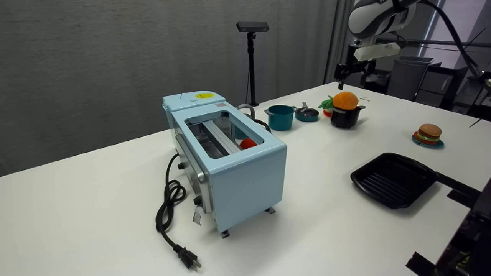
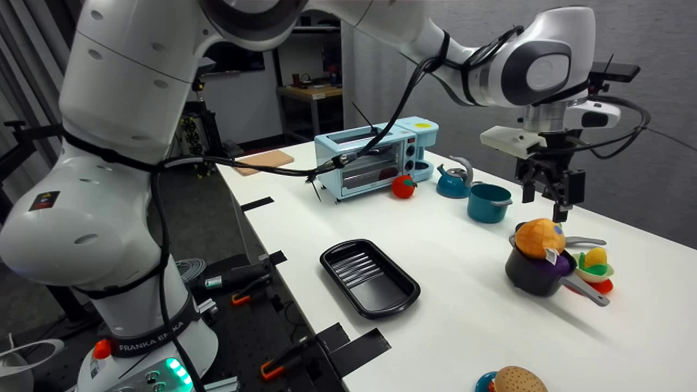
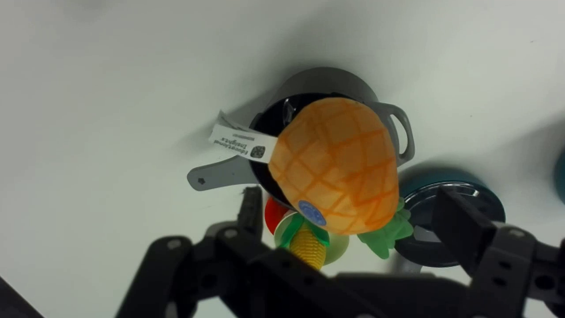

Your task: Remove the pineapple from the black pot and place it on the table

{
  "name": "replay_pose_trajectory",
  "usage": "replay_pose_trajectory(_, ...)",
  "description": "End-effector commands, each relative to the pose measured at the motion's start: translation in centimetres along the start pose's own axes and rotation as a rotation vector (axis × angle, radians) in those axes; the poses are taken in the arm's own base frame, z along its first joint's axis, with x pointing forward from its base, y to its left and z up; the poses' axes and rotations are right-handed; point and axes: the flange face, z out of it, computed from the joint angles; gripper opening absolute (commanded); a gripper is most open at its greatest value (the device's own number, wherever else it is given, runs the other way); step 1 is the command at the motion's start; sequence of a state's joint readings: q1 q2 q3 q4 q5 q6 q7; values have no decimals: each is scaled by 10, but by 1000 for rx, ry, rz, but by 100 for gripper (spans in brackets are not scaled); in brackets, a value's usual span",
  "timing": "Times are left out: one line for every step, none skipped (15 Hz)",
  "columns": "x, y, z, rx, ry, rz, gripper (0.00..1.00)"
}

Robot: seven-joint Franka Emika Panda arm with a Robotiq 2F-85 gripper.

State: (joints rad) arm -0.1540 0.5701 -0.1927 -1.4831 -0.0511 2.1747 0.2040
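The orange-yellow pineapple (image 1: 345, 101) with green leaves sits on top of the small black pot (image 1: 344, 119), sticking out above its rim. Both also show in an exterior view, the pineapple (image 2: 538, 238) and the pot (image 2: 525, 280), with a purple thing under the fruit. The pot stands upright on the white table (image 1: 314, 172). In the wrist view the pineapple (image 3: 337, 163) covers much of the pot's opening, and its white tag points left. My gripper (image 2: 544, 204) is open and empty, above the pineapple and apart from it. Its fingers are wide apart in the wrist view (image 3: 353, 196).
Close to the pot are a corn toy (image 3: 307, 247) on a pale bowl, a red item (image 3: 273, 215) and a lidded teal pan (image 3: 454, 221). A teal pot (image 2: 489, 202), kettle (image 2: 453, 182), tomato (image 2: 403, 186), toaster (image 1: 245, 180), grill pan (image 2: 370, 277) and burger (image 1: 429, 133) also stand on the table.
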Motion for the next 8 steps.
replay_pose_trajectory(16,-6,14,-21,-27,-22,100)
replay_pose_trajectory(17,-7,18,-25,-34,-25,100)
replay_pose_trajectory(17,-8,22,-35,-41,-31,100)
replay_pose_trajectory(17,-8,24,-42,-46,-34,100)
replay_pose_trajectory(17,-7,26,-54,-56,-42,100)
replay_pose_trajectory(17,-5,26,-65,-59,-54,100)
replay_pose_trajectory(17,-4,25,-79,-67,-71,100)
replay_pose_trajectory(16,-2,26,-94,-73,-85,100)
